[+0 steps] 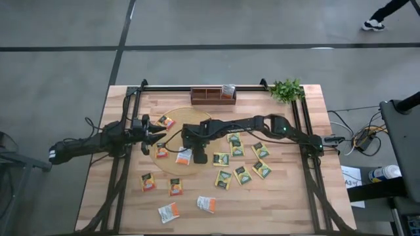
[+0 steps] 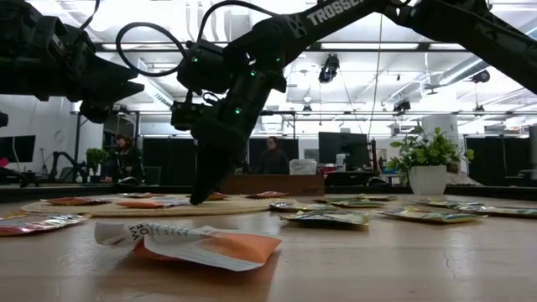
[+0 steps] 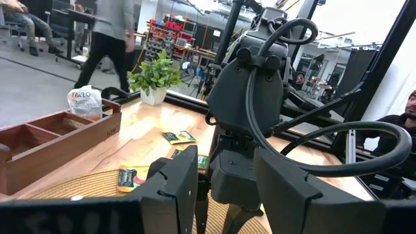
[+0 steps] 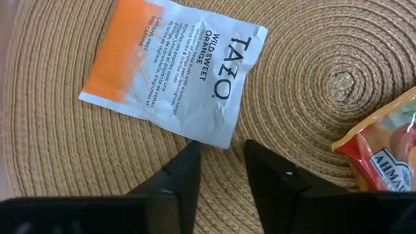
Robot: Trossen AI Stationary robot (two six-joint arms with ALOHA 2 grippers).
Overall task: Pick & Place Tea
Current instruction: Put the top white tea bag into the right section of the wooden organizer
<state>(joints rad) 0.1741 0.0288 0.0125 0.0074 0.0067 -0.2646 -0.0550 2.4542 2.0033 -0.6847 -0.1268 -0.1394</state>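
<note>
Right claw (image 4: 221,156) points down over the round woven mat (image 1: 172,124), fingers parted with a narrow gap, nothing held between them, tips on or just above the weave. The white-and-orange sachet (image 4: 175,71) lies flat on the mat just ahead of the fingertips, its near corner at the mouth of the gap, between the tips; can't tell if a tip touches it. A second orange sachet (image 4: 383,146) sits on the mat off to one side of the claw, not touching it. In the high view the right claw (image 1: 199,154) is near the mat's lower right edge, with that white-and-orange sachet (image 1: 184,156) just beside it. Left claw (image 1: 149,136) hovers over the mat's left side, fingers apart, holding nothing, facing the right arm's wrist. Rest of the tea: green-yellow sachets (image 1: 236,157) grouped on the worktop (image 1: 289,196) right of the mat, orange ones (image 1: 148,181) and white ones (image 1: 169,212) spread below it, one orange (image 1: 166,121) on the mat's upper left. One sachet (image 1: 228,90) stands in the right compartment of the wooden tray (image 1: 213,97) at the far edge. Potted plant (image 1: 287,90) in the far right corner.
</note>
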